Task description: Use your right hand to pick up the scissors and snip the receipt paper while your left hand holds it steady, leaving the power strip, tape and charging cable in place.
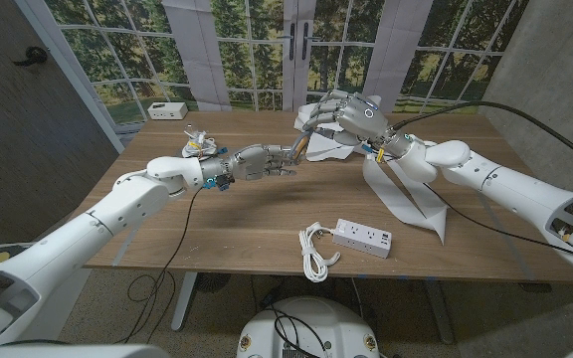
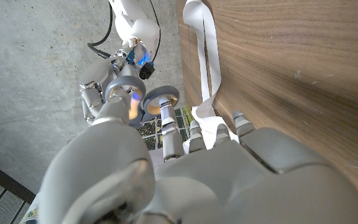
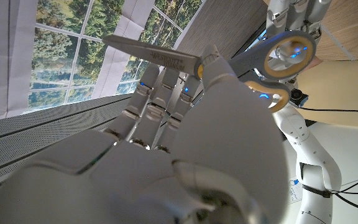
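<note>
Nearest, low in the frame's centre, a white power strip (image 1: 362, 237) lay beside a coiled charging cable (image 1: 314, 251). Upper centre, the right hand (image 1: 344, 115) gripped the scissors (image 3: 229, 59), blade writing unreadable; the left hand (image 1: 263, 161) reached toward them, open.

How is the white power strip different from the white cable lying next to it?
The white box-shaped power strip is a chunky, stiff block with sockets on top. The white charging cable is a thin, bendy cord. The power strip lies straight, while the charging cable is folded into a looped bundle. Both are white and lie on the wooden table near its front edge.
</note>
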`<state>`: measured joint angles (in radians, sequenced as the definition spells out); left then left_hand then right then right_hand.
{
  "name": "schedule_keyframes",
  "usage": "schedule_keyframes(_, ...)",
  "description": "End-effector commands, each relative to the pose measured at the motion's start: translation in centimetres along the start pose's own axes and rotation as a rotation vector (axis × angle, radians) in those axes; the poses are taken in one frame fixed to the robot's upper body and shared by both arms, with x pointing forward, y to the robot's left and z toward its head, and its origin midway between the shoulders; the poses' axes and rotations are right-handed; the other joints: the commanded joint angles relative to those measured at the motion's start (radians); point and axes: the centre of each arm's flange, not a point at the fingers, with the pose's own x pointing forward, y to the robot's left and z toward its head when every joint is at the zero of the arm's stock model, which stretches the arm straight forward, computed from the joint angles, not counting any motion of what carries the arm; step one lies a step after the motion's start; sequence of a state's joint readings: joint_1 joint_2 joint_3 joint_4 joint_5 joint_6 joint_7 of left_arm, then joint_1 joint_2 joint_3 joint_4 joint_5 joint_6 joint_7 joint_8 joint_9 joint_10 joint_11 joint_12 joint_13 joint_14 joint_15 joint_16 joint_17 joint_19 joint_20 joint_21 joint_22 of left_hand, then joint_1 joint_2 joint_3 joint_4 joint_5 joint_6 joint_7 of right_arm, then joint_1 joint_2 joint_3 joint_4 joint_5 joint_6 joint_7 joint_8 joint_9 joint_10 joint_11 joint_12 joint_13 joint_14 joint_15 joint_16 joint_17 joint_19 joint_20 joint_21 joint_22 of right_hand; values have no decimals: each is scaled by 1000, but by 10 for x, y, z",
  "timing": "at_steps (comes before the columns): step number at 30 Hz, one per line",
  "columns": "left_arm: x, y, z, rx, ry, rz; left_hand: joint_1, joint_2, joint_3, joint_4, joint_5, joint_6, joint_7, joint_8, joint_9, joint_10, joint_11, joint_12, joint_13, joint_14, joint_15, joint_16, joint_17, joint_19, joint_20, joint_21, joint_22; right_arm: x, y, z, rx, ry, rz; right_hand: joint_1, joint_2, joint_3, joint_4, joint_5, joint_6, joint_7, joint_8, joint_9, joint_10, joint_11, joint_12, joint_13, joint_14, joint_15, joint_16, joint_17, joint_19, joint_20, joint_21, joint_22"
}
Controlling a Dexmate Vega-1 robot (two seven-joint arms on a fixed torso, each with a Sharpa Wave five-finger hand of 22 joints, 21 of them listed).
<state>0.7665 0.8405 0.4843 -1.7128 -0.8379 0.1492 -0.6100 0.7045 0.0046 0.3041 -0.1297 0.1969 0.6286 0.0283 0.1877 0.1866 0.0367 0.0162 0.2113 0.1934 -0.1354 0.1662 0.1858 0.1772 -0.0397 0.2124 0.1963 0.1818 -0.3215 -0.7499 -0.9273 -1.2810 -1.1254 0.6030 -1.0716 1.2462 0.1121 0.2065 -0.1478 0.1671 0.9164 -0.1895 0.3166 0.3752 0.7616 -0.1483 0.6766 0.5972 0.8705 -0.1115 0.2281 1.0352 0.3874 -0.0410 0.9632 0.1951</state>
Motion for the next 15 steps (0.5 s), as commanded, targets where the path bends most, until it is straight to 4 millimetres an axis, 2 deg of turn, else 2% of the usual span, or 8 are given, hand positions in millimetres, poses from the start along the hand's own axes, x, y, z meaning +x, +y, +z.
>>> schedule_keyframes(1, 2, 1, -1, -7, -3, -3, -5, -4, -7, -2, 3, 9, 2, 4, 0, 7, 4, 5, 2, 2, 3, 5, 2, -6, 3, 3, 3, 5, 0, 2, -15, -9, 45, 24, 32, 1, 6, 10, 9, 0, 5, 4, 67, -42, -2, 56, 12, -127, 2, 3, -6, -74, 9, 1)
schedule_keyframes(9, 3, 2, 0, 0, 3, -5, -10, -8, -12, 0, 3, 8, 7, 3, 0, 4, 6, 4, 2, 1, 3, 4, 2, -6, 3, 3, 3, 10, -1, 2, -23, -16, 66, 23, 32, 1, 7, 9, 6, -4, 6, 8, 62, -44, -5, 62, 7, -127, -1, 6, -16, -73, 16, 0)
schedule_keyframes(15, 4, 2, -1, -9, 6, -9, -21, -15, -23, 3, 4, 26, 1, 8, -1, 10, -5, 7, 3, 5, 2, 5, 3, -4, 3, 5, 4, 15, -2, 1, -34, -28, 112, 22, 33, 1, 8, 10, 7, -3, 6, 6, 65, -40, -6, 61, 6, -127, -2, 4, -16, -74, 21, -1)
